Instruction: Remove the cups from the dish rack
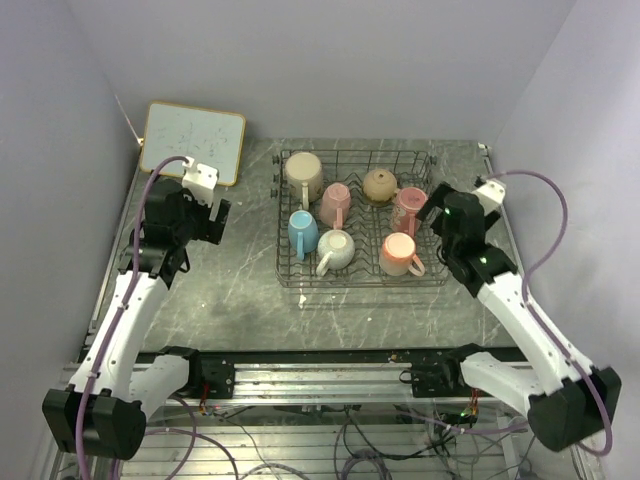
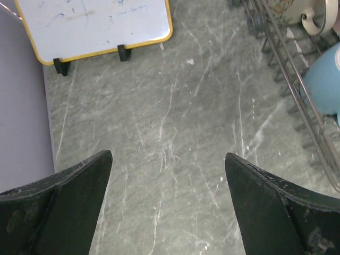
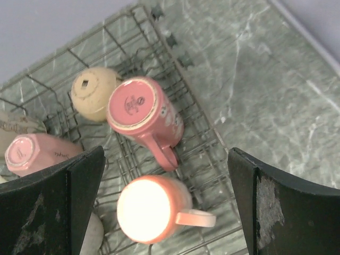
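Observation:
The dark wire dish rack (image 1: 355, 153) stands at the table's middle back. It holds seven mugs: beige (image 1: 303, 170), pale pink (image 1: 336, 203), tan (image 1: 380, 185), dark pink-red (image 1: 409, 208), light blue (image 1: 302, 232), cream-white (image 1: 336, 250) and a second pale pink (image 1: 400, 254). My right gripper (image 1: 434, 208) is open and empty above the rack's right side. In the right wrist view it (image 3: 166, 150) hovers over the dark pink-red mug (image 3: 139, 114) and the pale pink mug (image 3: 151, 210). My left gripper (image 1: 222, 222) is open and empty, left of the rack, over bare table (image 2: 168, 155).
A yellow-framed whiteboard (image 1: 193, 140) stands at the back left, also in the left wrist view (image 2: 90, 26). The light blue mug (image 2: 324, 85) and the rack's left wall (image 2: 289, 74) show at that view's right edge. Grey walls enclose the table.

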